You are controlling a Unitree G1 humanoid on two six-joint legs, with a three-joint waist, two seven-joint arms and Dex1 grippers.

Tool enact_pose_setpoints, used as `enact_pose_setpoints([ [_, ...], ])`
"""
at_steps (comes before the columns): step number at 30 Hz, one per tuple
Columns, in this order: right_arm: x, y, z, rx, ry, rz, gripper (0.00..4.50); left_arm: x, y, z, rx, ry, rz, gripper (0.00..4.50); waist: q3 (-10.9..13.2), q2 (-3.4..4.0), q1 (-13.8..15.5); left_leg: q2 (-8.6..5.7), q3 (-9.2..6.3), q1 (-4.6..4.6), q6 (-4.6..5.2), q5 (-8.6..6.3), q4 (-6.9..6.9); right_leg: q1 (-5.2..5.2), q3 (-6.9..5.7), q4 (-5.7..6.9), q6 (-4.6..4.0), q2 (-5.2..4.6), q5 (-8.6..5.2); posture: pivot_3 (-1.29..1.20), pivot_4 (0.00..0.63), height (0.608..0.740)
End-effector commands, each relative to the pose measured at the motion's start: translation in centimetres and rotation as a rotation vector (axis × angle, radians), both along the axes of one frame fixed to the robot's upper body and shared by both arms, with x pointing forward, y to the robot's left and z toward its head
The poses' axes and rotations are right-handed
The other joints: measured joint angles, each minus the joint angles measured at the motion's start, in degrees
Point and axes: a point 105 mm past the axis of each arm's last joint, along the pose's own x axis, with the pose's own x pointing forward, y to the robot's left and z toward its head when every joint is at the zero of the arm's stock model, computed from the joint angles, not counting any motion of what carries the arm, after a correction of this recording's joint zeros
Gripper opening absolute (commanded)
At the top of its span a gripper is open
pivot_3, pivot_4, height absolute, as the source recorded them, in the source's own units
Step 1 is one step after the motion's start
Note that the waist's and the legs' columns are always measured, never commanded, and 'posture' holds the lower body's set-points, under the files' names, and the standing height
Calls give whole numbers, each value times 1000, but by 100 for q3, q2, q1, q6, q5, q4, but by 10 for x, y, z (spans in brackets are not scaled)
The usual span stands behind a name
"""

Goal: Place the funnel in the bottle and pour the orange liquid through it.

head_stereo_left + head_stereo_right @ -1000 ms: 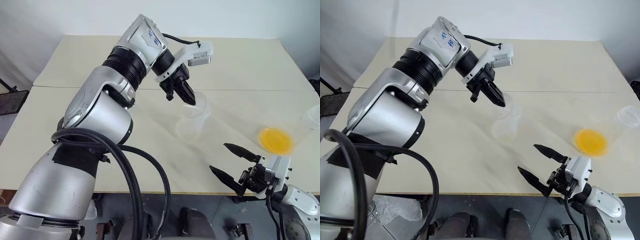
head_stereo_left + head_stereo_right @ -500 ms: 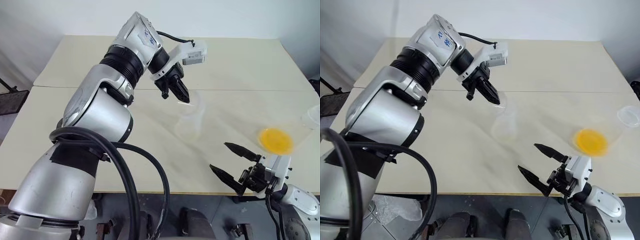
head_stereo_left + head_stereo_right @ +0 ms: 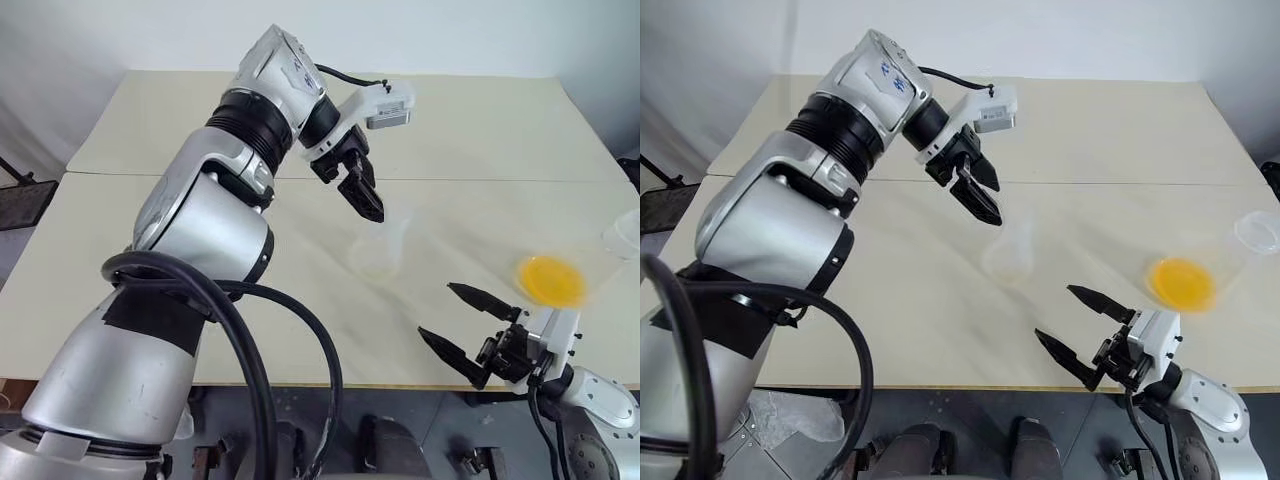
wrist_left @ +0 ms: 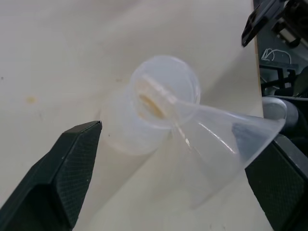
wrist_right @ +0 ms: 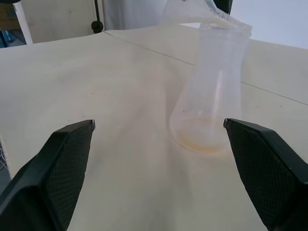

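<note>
on a pale cream table [image 3: 200, 280], near its middle, stands upright the clear colourless flask-shaped bottle [image 5: 208, 103], wide at the base and narrow at the open neck, with only a faint orange trace at the bottom. propped in that neck, tilted to one side, the small see-through plastic funnel [image 4: 219, 139], stem in the rim and cone leaning out over the edge. just above and left of the bottle's mouth, the left gripper [image 3: 366, 196], two black fingers spread wide on either side of the funnel, angled down and rightward, gripping nothing; whether one finger brushes the cone cannot be told. at the near right edge of the table, the right gripper [image 3: 467, 326], black fingers likewise parted and empty, aimed across the table toward the bottle and well apart from it. farther right, near the table's right edge, a shallow pool of bright orange liquid [image 3: 551, 280] inside a second clear flask [image 3: 1230, 258] standing upright on its base, its open rim facing up.
</note>
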Motion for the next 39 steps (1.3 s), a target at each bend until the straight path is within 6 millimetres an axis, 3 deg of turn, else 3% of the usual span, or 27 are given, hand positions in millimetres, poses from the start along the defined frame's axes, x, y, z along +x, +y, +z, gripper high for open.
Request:
enact_pose_setpoints([
  [1,-1,2,7,4,-37,6,4500,-17,-7,20,-10,25,-105,4461,0,0,-1,0,0,0,0,0,0,0,0,0,0,0,0,0,150,740],
  [14,0,3,6,10,-41,-2,4500,-9,-11,24,-56,-41,-58,4461,0,0,0,0,1,2,0,0,1,-1,0,6,0,-1,0,0,150,740],
  [29,2,4,7,9,-42,-3,4500,14,-19,28,-184,-174,90,4461,0,0,-2,-2,0,3,0,0,3,-5,1,20,1,-5,1,0,150,740],
  [39,2,3,9,12,-42,-6,4500,12,0,56,-314,-215,22,4461,0,0,-16,-2,10,5,0,0,3,-13,3,29,1,-4,1,0,150,740],
])
